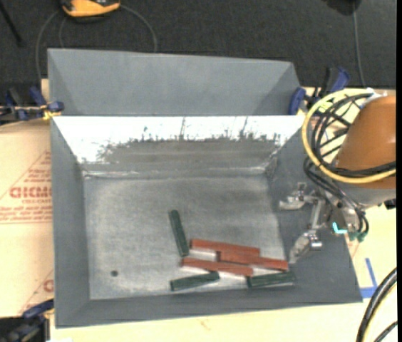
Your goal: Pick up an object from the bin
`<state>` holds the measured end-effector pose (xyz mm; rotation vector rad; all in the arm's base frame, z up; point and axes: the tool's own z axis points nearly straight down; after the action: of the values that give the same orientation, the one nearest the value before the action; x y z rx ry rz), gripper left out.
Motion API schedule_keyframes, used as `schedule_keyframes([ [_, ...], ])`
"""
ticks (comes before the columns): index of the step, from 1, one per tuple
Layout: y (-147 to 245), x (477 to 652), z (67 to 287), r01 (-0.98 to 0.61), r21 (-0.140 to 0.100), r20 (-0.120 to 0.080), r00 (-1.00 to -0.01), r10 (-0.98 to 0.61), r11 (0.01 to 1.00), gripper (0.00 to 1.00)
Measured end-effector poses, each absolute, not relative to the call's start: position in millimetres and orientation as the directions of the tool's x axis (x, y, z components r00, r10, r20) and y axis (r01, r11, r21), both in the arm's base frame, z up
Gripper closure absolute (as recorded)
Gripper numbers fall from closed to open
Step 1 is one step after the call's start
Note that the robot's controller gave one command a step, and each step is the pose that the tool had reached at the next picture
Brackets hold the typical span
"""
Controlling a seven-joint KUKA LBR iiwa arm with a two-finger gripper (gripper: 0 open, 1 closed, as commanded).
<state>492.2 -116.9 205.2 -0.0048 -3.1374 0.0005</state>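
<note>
My gripper (pixel 299 224) hangs over the bin's right sloping wall, with its two metal fingertips (pixel 303 246) spread apart and nothing between them, so it is open. Just left of the lower fingertip lies a cluster of sticks on the bin floor. Nearest is a red-brown stick (pixel 259 263), whose right end points at the fingertip. Below it rests a short dark green stick (pixel 270 281). Another red-brown stick (pixel 224 248) lies a little further left.
More sticks lie in the same cluster: a red-brown one (pixel 217 266), a dark green one (pixel 194 282) at the front, and a dark green one (pixel 178 232) standing nearly upright in the view. A small dark speck (pixel 114 273) sits at the front left.
</note>
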Motion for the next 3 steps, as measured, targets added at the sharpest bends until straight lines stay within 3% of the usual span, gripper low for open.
schedule_keyframes([
  [1,-117,494.0,209,0.000,-0.002,-0.003,-1.000,0.000,1.000,0.00],
  [2,-113,497.7,164,-0.013,-0.004,-0.012,-1.000,-0.013,1.000,0.00],
  [3,-62,508.8,78,-0.093,-0.005,-0.008,-0.996,-0.093,0.996,1.00],
])
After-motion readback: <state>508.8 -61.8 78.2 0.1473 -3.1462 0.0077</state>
